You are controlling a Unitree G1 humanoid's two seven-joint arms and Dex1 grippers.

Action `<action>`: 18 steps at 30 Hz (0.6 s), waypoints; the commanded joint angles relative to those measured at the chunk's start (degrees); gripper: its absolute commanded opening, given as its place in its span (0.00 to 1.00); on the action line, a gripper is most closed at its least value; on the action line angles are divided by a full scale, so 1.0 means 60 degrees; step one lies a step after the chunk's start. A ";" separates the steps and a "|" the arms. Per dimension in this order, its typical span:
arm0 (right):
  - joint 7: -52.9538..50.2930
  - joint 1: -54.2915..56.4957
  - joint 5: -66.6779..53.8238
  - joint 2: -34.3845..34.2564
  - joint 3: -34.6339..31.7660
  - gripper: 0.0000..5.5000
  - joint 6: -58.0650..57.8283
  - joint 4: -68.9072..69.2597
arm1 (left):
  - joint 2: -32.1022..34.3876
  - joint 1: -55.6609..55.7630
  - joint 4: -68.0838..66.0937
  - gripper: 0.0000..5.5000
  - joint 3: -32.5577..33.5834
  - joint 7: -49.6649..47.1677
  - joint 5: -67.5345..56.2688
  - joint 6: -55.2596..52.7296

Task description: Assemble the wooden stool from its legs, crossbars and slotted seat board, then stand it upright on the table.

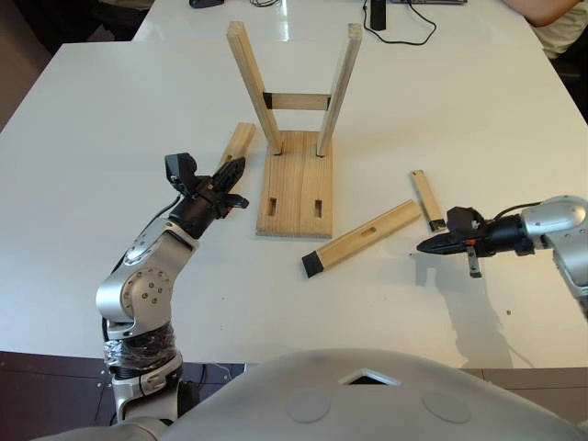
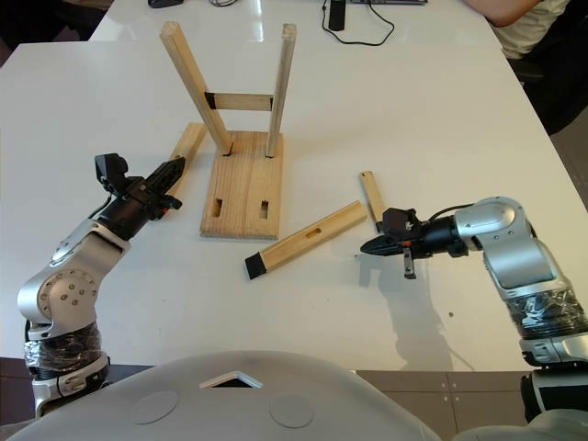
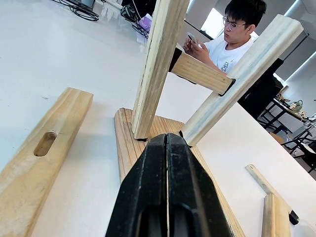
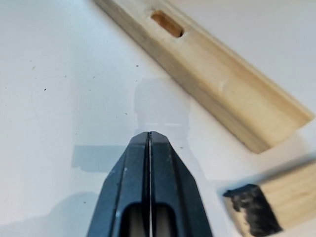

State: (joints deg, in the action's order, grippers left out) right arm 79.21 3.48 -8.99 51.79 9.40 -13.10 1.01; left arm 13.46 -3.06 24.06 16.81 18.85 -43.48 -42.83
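Note:
The slotted seat board point(image 1: 296, 195) lies flat on the white table point(image 1: 110, 119). Two legs point(image 1: 253, 83) stand in its far slots, joined by a crossbar point(image 1: 299, 101); the two near slots are empty. One loose leg point(image 1: 239, 142) lies just left of the board, another with a black end point(image 1: 361, 237) lies to its front right. A short crossbar point(image 1: 427, 199) rests further right. My left gripper point(image 1: 239, 166) is shut and empty, hovering beside the left loose leg point(image 3: 44, 148). My right gripper point(image 1: 423, 245) is shut and empty, low over the table between the loose leg point(image 4: 207, 74) and the short crossbar point(image 4: 266, 207).
A black device with a cable point(image 1: 378, 16) lies at the table's far edge. Bare table surface stretches to the left and along the front edge.

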 commanded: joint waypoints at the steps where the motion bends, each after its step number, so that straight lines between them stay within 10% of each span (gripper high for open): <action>1: -0.0972 0.0385 0.0457 -0.0637 0.0258 0.01 0.0247 -0.0683 | 0.0394 -0.0106 -0.0355 0.00 -0.0097 0.0183 0.0155 -0.0005; 9: -0.4294 0.2797 0.0872 -0.2968 -0.0293 0.01 0.0311 -0.3541 | 0.0321 0.0274 -0.0913 0.00 -0.0387 0.0086 0.0390 0.0149; 18: -0.5436 0.1148 0.0238 -0.2665 -0.1855 0.04 -0.0664 -0.1624 | 0.0139 -0.0017 -0.0969 0.00 -0.0291 -0.0165 0.0430 0.0264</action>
State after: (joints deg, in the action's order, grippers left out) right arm 48.10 13.63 -5.75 34.39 1.36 -14.43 -14.84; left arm 14.83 -2.38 18.13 14.87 18.78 -41.20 -41.61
